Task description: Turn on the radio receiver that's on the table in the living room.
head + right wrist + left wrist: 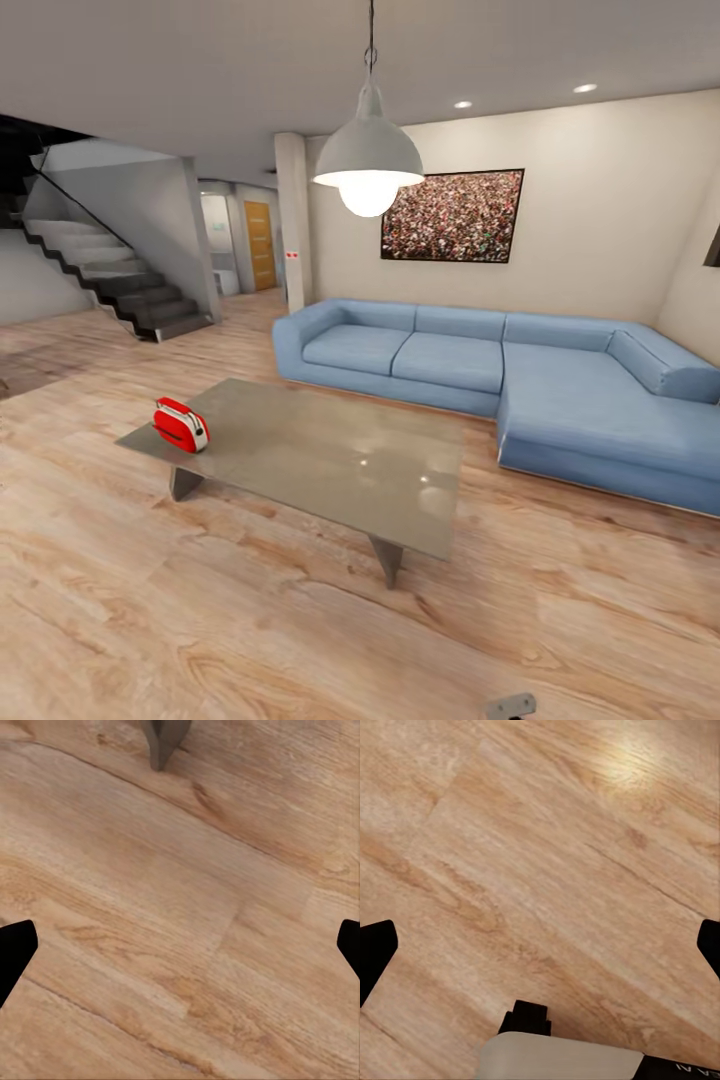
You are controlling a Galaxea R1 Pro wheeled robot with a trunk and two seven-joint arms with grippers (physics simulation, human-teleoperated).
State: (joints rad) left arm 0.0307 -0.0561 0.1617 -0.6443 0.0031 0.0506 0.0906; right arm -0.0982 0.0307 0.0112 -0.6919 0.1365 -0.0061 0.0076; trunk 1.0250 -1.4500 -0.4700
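Head view: your robot faces the living room, where the red radio receiver (181, 424) stands on the left end of the grey tabletop (330, 460), near its edge. Behind the tabletop runs a blue L-shaped sofa (520, 385), with a white pendant lamp (368, 165) hanging above and a framed picture (453, 215) on the beige wall. A staircase (110, 275) rises at far left. In your left wrist view, the left gripper (540, 949) hangs over bare plank floor (547, 870), fingers (375, 952) spread wide. Your right gripper (180, 949) is likewise wide apart above the floor, a grey table leg (166, 741) just ahead.
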